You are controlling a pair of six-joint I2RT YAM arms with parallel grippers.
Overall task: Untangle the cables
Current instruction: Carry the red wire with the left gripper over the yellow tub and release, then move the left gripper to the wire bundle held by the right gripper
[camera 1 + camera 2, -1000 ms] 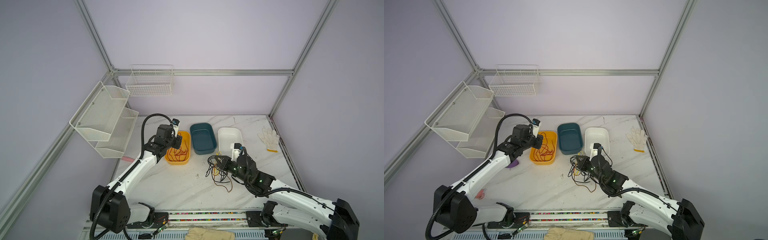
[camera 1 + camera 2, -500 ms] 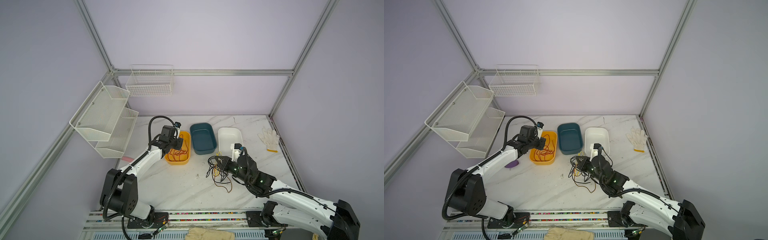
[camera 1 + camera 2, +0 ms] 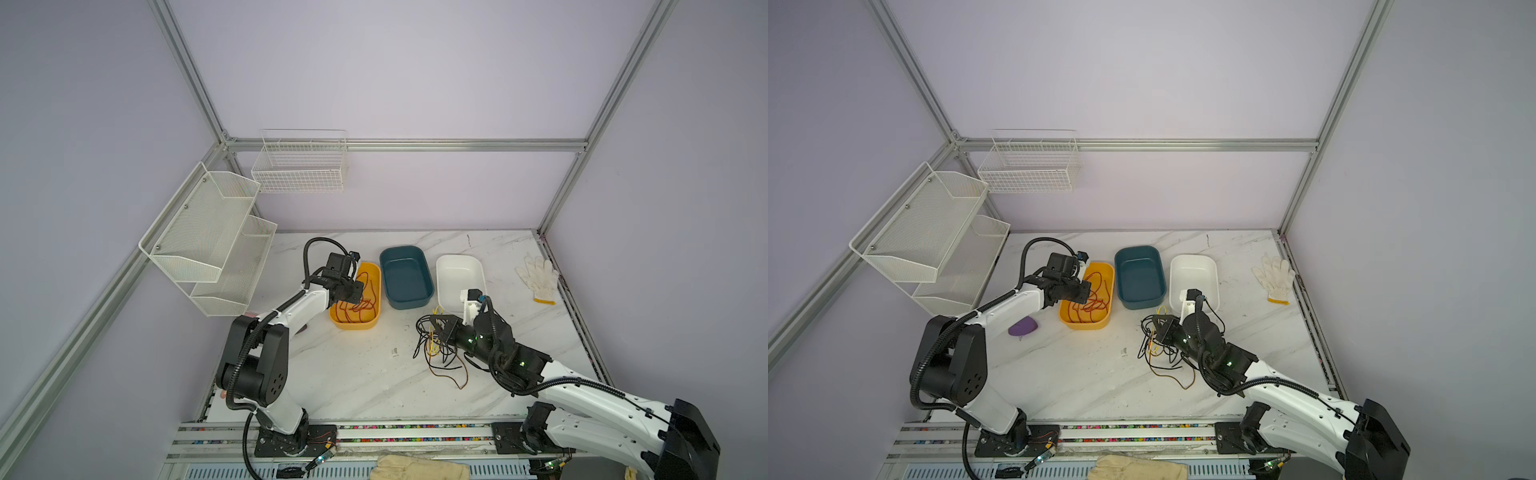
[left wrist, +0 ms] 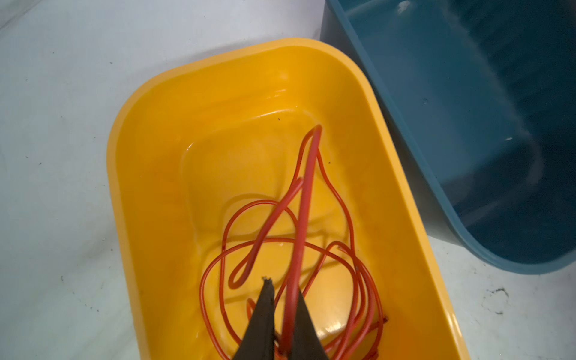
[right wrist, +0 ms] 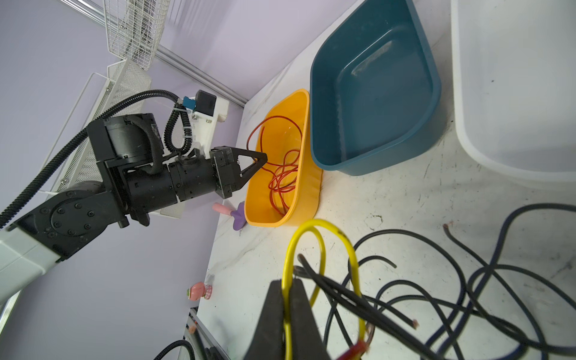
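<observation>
In both top views the left arm reaches far and to the right. Its left gripper (image 3: 357,291) sits low over the oblong yellow-orange plastic tub (image 3: 353,327), which holds loose thin red-orange cables (image 3: 362,305). The right arm stretches left, with the right gripper (image 3: 436,322) at the far edge of the tangle of thin black and yellow cables (image 3: 436,357) on the white marble tabletop (image 3: 353,374). A teal plastic tub (image 3: 1138,249) and a white plastic tub (image 3: 1194,257) stand to the right of the orange one.

In the left wrist view the left gripper (image 4: 283,288) has its fingers slightly apart, with one red strand (image 4: 307,187) running through the gap; whether they pinch it I cannot tell.

In the right wrist view the right gripper (image 5: 287,283) is clamped on a thin yellow cable (image 5: 311,223), and black cables (image 5: 399,231) crowd just beside it
</observation>
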